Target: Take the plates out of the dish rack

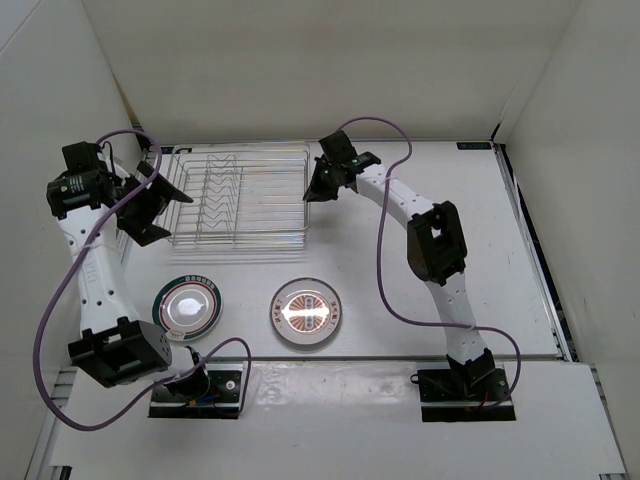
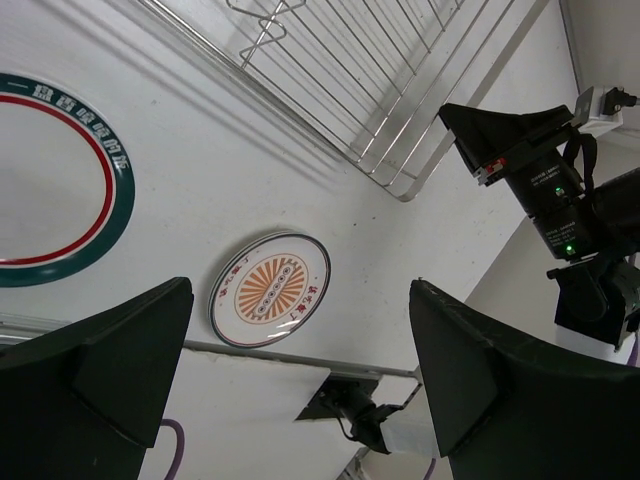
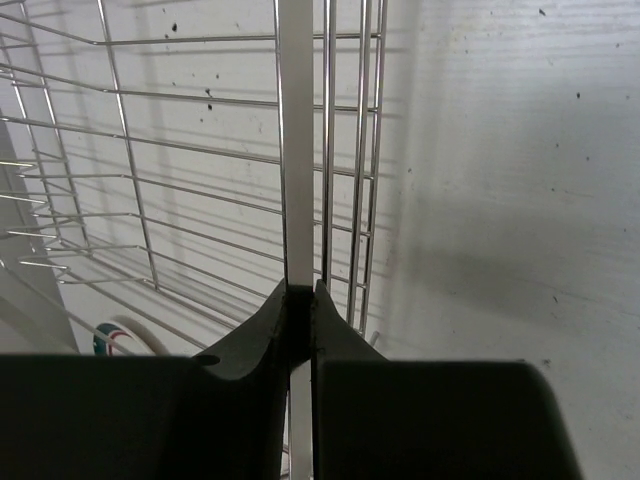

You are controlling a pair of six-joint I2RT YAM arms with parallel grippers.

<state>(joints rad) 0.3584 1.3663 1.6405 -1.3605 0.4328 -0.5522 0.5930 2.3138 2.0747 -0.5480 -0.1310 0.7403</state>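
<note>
The dish rack (image 1: 238,195) sits at the back left of the table. My right gripper (image 1: 322,182) is shut on the flat metal bar at its right end. The right wrist view shows the rack's flat metal bar (image 3: 295,150) pinched between the fingers of the right gripper (image 3: 300,297), with the rack wires (image 3: 200,160) just beside it. A green-rimmed plate (image 1: 190,307) and an orange sunburst plate (image 1: 308,312) lie flat in front of the rack. My left gripper (image 1: 150,205) hangs open and holding nothing by the rack's left end.
The left wrist view looks down past the left gripper (image 2: 300,298) at the sunburst plate (image 2: 270,290), the green rim (image 2: 120,200), the rack corner (image 2: 380,90) and the right arm's wrist (image 2: 560,190). White walls enclose the table on three sides.
</note>
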